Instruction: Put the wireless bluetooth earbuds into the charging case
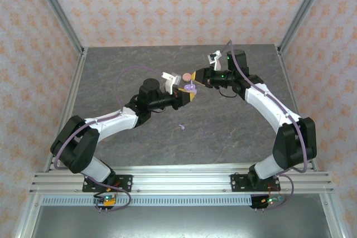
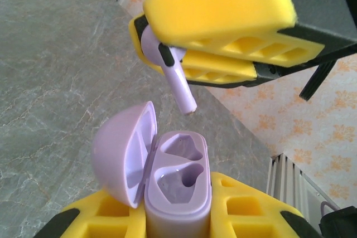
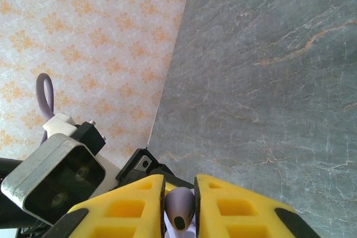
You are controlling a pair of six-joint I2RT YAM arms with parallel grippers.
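The left gripper [image 2: 178, 214] is closed on the lower body of the lavender case [image 2: 178, 193], with one yellow finger pressed against each side. The case stands upright between the fingers, raised above the table [image 1: 234, 132]. Its lid [image 2: 124, 154] is swung open to the left in the left wrist view, and two sockets face upward. The right gripper [image 3: 179, 200] clamps a lavender earbud [image 2: 170, 71] by its head, with the jaws set narrow around it. The stem projects from the fingers and slants down toward the case. The stem tip is just above the far socket and is not touching the case. In the top view both grippers meet over the middle of the table, tips close together. A second lavender earbud [image 1: 181, 127] lies loose on the table, nearer the arm bases and well apart from both grippers. A round pink object [image 1: 184, 76] sits just beside the right gripper
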